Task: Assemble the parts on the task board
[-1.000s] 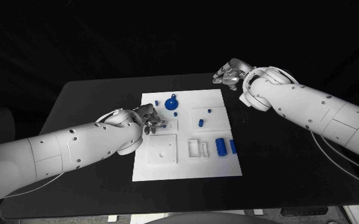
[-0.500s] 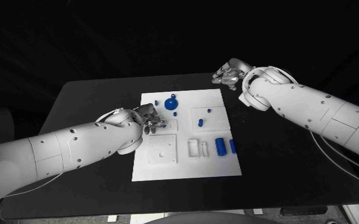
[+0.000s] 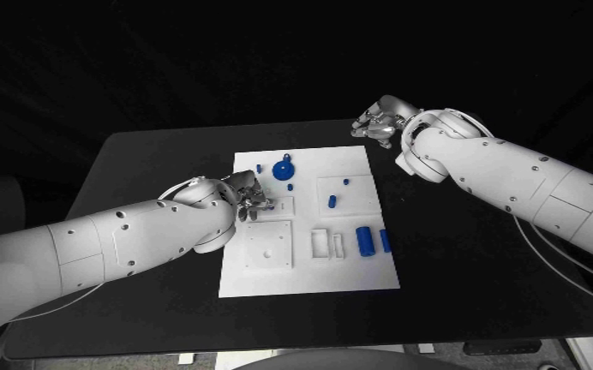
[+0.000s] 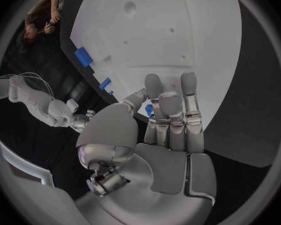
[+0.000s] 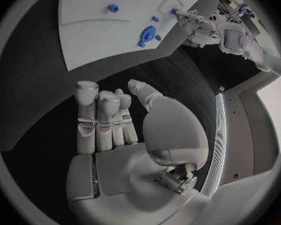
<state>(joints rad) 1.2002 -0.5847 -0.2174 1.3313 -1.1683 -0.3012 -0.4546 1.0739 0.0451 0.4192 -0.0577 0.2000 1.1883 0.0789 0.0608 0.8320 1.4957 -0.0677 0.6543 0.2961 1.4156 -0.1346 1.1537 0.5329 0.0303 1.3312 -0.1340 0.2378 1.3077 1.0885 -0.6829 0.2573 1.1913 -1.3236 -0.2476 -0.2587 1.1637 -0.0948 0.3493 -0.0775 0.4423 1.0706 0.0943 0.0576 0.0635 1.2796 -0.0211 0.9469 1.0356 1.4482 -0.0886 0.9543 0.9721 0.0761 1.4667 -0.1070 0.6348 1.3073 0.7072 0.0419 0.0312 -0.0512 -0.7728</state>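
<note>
The left hand (image 3: 248, 199) sits over the left edge of the task board (image 3: 358, 276), left of centre in the head view, fingers bent down toward a small white recessed block (image 3: 282, 207). In the left wrist view its fingers (image 4: 170, 116) stand close together and upright with the thumb tucked near them, and a small blue part (image 4: 148, 108) shows between thumb and fingers; it looks pinched, though I cannot tell that for certain. The right hand (image 3: 377, 123) hangs past the board's far right corner, in the upper right of the middle of the frame, over the bare desk (image 3: 161, 152); the right wrist view shows its fingers (image 5: 98, 116) loosely together, thumb apart, nothing in them.

Outward on the board: a round blue piece with a tab (image 3: 284, 170) lies near the top centre, with a small blue peg (image 3: 260, 169) to its left and a small blue bit (image 3: 290, 187) just below it. Right of centre sit a blue peg (image 3: 332, 202) and a tiny blue piece (image 3: 346, 182) on a raised white plate. Lower right, a large blue cylinder (image 3: 365, 241) and a slimmer blue bar (image 3: 385, 241) lie beside empty white slots (image 3: 327, 244). The square plate (image 3: 270, 246) at lower left shows bare holes.

By my judgement the assembly is early: most parts lie loose or unseated, slots are unfilled, and one small part is perhaps being placed now
</note>
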